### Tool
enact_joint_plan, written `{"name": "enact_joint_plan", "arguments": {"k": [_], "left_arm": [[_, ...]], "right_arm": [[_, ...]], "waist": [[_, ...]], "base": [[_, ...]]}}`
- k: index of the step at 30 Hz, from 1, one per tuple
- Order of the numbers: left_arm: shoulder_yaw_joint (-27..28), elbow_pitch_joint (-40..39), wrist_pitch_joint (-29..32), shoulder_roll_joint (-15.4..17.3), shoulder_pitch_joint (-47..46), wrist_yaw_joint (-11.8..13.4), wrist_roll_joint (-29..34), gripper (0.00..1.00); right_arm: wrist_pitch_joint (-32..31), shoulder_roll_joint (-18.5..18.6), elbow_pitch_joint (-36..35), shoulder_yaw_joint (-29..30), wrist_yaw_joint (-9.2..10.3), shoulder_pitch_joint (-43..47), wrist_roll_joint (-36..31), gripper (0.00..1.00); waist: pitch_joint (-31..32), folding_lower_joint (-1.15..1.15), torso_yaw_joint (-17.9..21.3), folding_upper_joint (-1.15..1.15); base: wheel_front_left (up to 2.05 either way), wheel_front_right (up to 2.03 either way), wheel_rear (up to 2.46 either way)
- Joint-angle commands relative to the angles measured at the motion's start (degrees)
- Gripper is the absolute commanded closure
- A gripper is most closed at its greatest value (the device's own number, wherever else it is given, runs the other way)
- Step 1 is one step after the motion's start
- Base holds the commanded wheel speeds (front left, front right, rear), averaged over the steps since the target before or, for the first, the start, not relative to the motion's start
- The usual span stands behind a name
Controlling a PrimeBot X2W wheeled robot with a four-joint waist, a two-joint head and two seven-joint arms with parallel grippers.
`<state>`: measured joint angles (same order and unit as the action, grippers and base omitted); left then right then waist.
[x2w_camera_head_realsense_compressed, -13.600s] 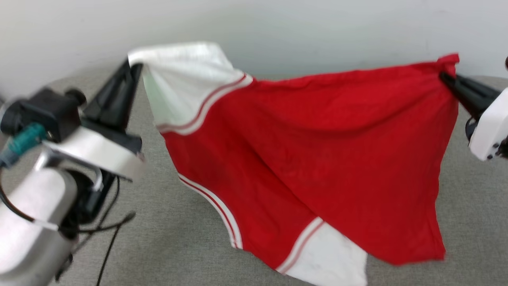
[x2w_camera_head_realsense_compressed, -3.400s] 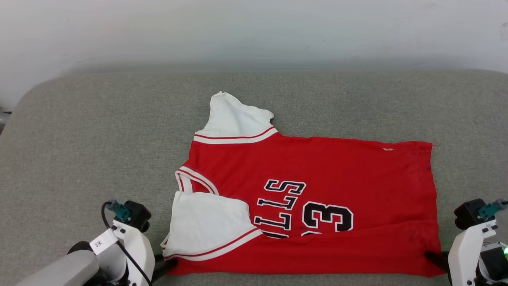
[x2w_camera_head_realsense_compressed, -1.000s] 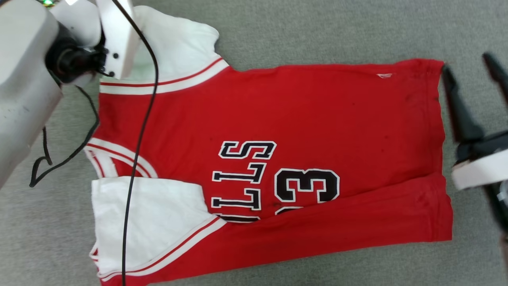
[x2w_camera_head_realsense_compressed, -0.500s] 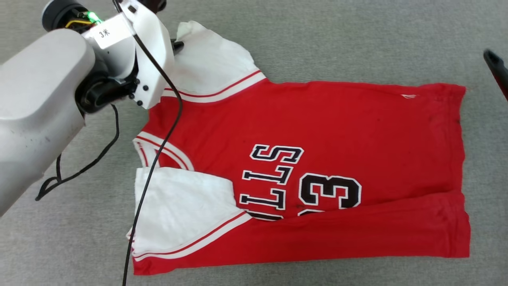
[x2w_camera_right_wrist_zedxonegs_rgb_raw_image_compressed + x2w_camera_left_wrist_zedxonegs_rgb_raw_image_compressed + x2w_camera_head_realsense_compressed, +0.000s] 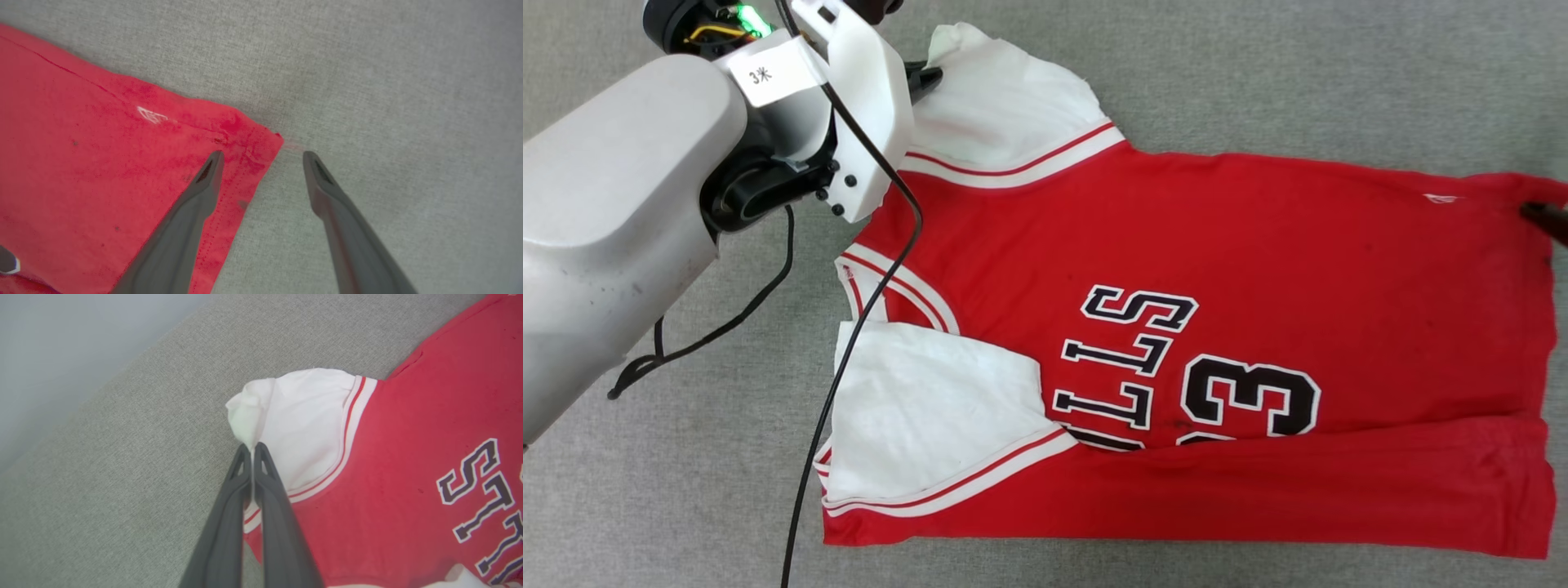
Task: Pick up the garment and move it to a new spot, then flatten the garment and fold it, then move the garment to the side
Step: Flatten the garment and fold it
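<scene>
Scene: we look down on a red basketball T-shirt spread face up on a grey woven surface, with its collar to the left and its hem to the right.
Shirt position: it lies mostly flat. A strip along the near edge is folded over and covers the bottom of the black lettering (part of the number 23 is hidden too).
Left gripper: clenched on the tip of the far white sleeve, which is drawn up into a small peak.
Right gripper: the jaws are spread wide and grasp nothing. One finger lies over the far hem corner and the other over bare grey surface.
How it will handle: we judge it light, soft and limp. It will likely sag and crease wherever it is unsupported, but it is not fragile.
Where to take hold: we would pinch the seamed edges, namely the sleeve tip and that hem corner, because the stitching gives the fingers something thicker to bite.
</scene>
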<state>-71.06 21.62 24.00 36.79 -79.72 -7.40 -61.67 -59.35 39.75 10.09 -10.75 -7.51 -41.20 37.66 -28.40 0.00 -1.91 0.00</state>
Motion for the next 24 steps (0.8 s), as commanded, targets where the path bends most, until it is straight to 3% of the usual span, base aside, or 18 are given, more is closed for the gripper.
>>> {"name": "enact_joint_plan", "arguments": {"k": [1,11,12,13,24], "left_arm": [[-0.1,-0.2,-0.4,-0.3,-0.6,0.0,0.3,1.0],[-0.5,0.9,-1.7,-0.7,-1.5,0.0,-0.9,1.0],[-0.6,1.0,-1.8,-0.7,-1.5,0.0,-1.1,1.0],[-0.6,1.2,-2.0,-0.7,-1.4,0.0,-1.1,1.0],[-1.5,2.6,-6.1,0.9,3.4,0.0,-2.2,1.0]], "right_arm": [[-0.2,-0.5,0.6,-0.3,0.05,-0.8,-0.5,0.0],[0.9,-4.0,8.5,-5.8,0.04,1.0,-1.7,0.0],[1.4,-4.1,8.8,-6.3,0.03,0.9,-1.3,0.56],[2.4,-4.0,8.8,-6.8,0.03,0.7,-1.2,1.0],[16.8,-1.5,8.0,-8.9,0.05,-1.0,1.4,1.0]], "waist": [[-0.7,0.0,-0.6,0.0],[-2.8,0.0,-1.5,0.0],[-2.9,0.0,-1.4,0.0],[-2.8,0.0,-1.4,0.0],[4.9,0.0,0.2,0.0]], "base": [[0.0,0.0,0.0],[0.0,0.0,0.0],[0.0,0.0,0.0],[0.0,0.0,0.0],[0.0,0.0,0.0]]}}
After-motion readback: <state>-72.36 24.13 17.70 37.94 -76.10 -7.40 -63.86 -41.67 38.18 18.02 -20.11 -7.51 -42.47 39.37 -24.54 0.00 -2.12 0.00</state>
